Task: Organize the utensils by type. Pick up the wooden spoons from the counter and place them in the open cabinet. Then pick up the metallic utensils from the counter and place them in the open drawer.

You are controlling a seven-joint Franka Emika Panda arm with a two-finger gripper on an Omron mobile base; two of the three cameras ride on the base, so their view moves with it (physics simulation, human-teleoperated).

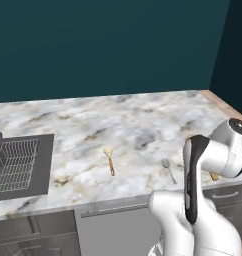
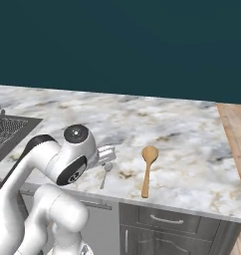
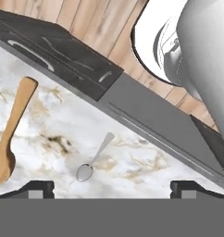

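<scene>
Nearest: white arm folded low at the counter's front edge, hand tipped down over the slab. Gripper (image 3: 112,187) fingers spread wide, one dark tip (image 3: 37,187) at each side of the hand view, nothing between them, gripping nothing.

Just under the hand: small slim silver-grey metal spoon (image 3: 93,159) lying flat on the white-grey marble counter with brown and grey veins (image 3: 63,120), near the front edge. In the hand view its bowl sits between the fingertips and a bit above them, not touching either. Same spoon in the left base view (image 1: 168,170) and right base view (image 2: 105,175), handle pointing toward the front edge.

Beside it, toward the wooden-floor end: long tan wooden spoon with a round bowl (image 2: 148,170), flat on the marble, bowl away from the edge, handle toward the edge. Apart from the metal spoon, roughly parallel to it. Also visible in the hand view (image 3: 11,132).

On the other side of the metal spoon, toward the sink: shorter spoon with pale cream head and orange-brown handle (image 1: 110,160), flat, mid-counter, well clear of the other two.

Below the slab front: dark grey cabinet and drawer fronts with silver handles (image 2: 165,219).

Further along: dark recessed sink with a wire rack inside (image 1: 18,165), set in the marble.

Far: plain dark teal wall (image 1: 108,45) behind the counter.
</scene>
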